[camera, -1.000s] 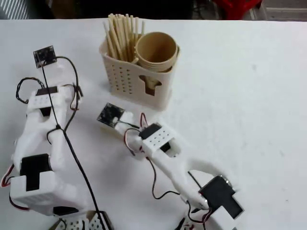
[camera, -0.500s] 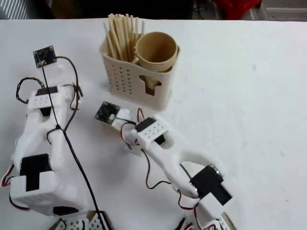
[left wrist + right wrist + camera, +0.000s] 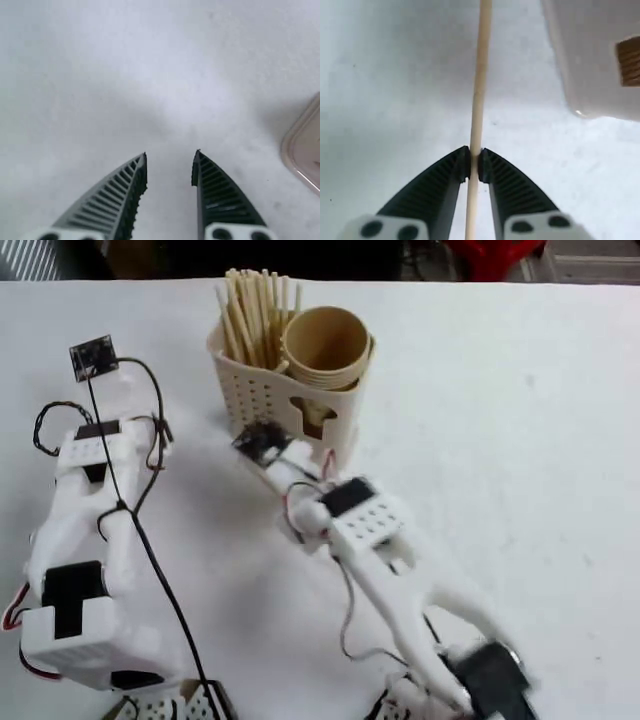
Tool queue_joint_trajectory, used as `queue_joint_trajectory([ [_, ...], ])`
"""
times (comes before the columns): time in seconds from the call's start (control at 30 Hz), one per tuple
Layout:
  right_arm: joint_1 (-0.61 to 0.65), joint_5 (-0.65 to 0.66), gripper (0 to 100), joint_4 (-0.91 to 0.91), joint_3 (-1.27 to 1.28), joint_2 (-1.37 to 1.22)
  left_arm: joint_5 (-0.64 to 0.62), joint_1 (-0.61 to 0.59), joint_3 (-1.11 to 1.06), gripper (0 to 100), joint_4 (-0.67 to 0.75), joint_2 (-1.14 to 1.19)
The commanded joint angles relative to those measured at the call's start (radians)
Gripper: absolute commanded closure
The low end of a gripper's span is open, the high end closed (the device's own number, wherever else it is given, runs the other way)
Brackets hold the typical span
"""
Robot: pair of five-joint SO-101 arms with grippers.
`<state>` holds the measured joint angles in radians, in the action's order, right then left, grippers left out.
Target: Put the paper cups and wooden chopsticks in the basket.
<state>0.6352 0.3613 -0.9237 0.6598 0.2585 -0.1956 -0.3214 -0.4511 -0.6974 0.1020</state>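
Note:
The cream perforated basket [image 3: 275, 405] stands at the back middle of the table. In it are a bundle of wooden chopsticks [image 3: 255, 315] on end and a stack of paper cups [image 3: 326, 345]. My right gripper [image 3: 473, 165] is shut on a single wooden chopstick [image 3: 480, 85] that runs straight out ahead between the fingers, with the basket's wall [image 3: 600, 55] close beside it. The right arm [image 3: 350, 520] has its wrist at the basket's front wall. My left gripper [image 3: 170, 155] is open over bare table, holding nothing.
The left arm [image 3: 85, 500] rests folded at the table's left side with black cables looped over it. A beige rounded edge [image 3: 300, 150] shows beside the left gripper. White table stretches to the right of the basket.
The right arm has swung up and to the right, bringing its wrist from the table's middle to the basket's front wall. The left arm has kept still.

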Motion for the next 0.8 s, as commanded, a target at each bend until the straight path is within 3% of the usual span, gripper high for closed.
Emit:
queue_joint_trajectory([
  [0.0, -0.036, -0.048, 98.3, -0.007, 0.052, 0.294, 0.014, -0.012, 0.012, 83, 0.032, -0.028],
  [0.2, 0.007, -0.080, 98.3, 0.024, -0.002, 0.565, 0.014, -0.010, 0.012, 83, 0.032, -0.027],
  [0.33, 0.039, -0.078, 98.3, 0.059, -0.210, 0.565, 0.014, -0.010, 0.012, 83, 0.032, -0.027],
  [0.77, 0.033, -0.080, 98.3, 0.124, -1.212, -0.219, 0.014, -0.007, 0.012, 83, 0.032, -0.027],
])
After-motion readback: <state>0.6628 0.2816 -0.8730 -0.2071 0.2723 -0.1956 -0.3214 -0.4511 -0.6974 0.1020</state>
